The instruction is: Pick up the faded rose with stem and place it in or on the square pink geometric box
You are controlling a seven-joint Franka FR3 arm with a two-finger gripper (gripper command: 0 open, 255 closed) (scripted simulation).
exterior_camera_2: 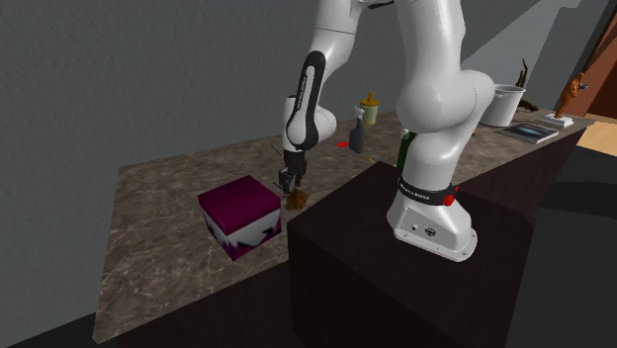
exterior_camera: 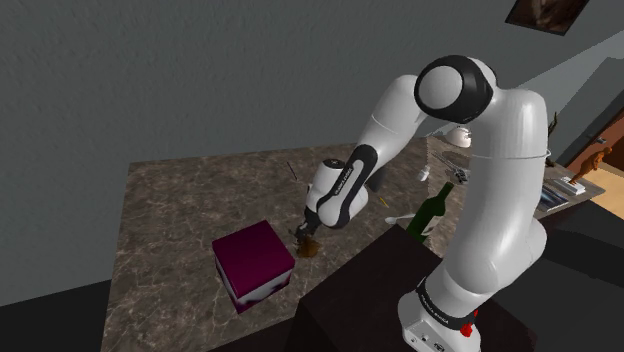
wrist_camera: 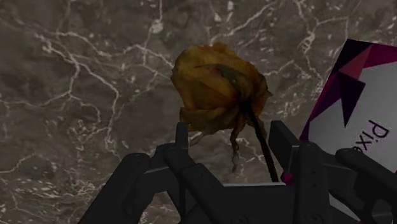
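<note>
In the shoulder view, the one claw (exterior_camera: 305, 232) hangs low over the marbled counter (exterior_camera: 170, 220). The one rose (exterior_camera: 309, 246) is right under its tips and seems to lie on the stone. The one box (exterior_camera: 252, 262), magenta on top, stands just beside the claw. A single green bottle (exterior_camera: 430, 213) stands well apart from the claw, back toward the stand.

The second exterior view shows the same count of one rose, one box and one claw. A dark bottle (exterior_camera_2: 354, 133) and a yellow-topped bottle (exterior_camera_2: 370, 107) stand farther off, beyond the claw.

In the wrist view, the two fingers (wrist_camera: 181, 137) stand apart. The rose's brownish-yellow head lies just past their tips, and its thin stem runs back between them. I see no clasp, so the claw holds nothing. A corner of the box shows just outside one finger.

I judge this to be the grasping step. The next move calls for a slight drop, a gentle close on the stem, a lift, and a short carry sideways onto the box.
</note>
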